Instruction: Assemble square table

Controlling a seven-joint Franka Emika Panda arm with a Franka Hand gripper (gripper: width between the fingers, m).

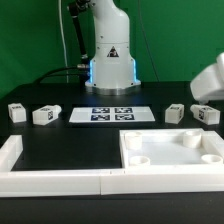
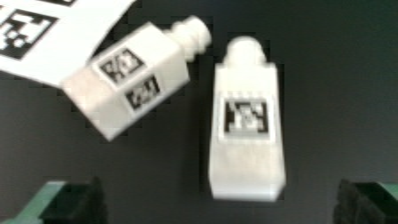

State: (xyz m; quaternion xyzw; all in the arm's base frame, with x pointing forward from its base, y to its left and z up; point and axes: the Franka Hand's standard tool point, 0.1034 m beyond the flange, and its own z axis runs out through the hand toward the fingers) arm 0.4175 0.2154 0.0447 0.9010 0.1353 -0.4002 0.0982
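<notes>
The square table's white top (image 1: 170, 150) lies at the front of the exterior view's right, rim up, with round sockets in its corners. Two white tagged legs (image 1: 15, 112) (image 1: 45, 114) lie at the left. Another pair (image 1: 175, 113) (image 1: 205, 114) lies at the right, behind the top. My gripper (image 1: 203, 92) hangs blurred above that right pair. In the wrist view it (image 2: 217, 205) is open, its dark fingers (image 2: 71, 205) wide apart and nothing held. One leg (image 2: 246, 115) lies below the gap between them, and a tilted leg (image 2: 134, 80) lies beside it.
The marker board (image 1: 112, 113) lies in front of the robot's base (image 1: 110, 60). Long white border rails (image 1: 60, 180) run along the front edge and up the left side. A white tagged corner (image 2: 36, 30) shows at the wrist picture's edge.
</notes>
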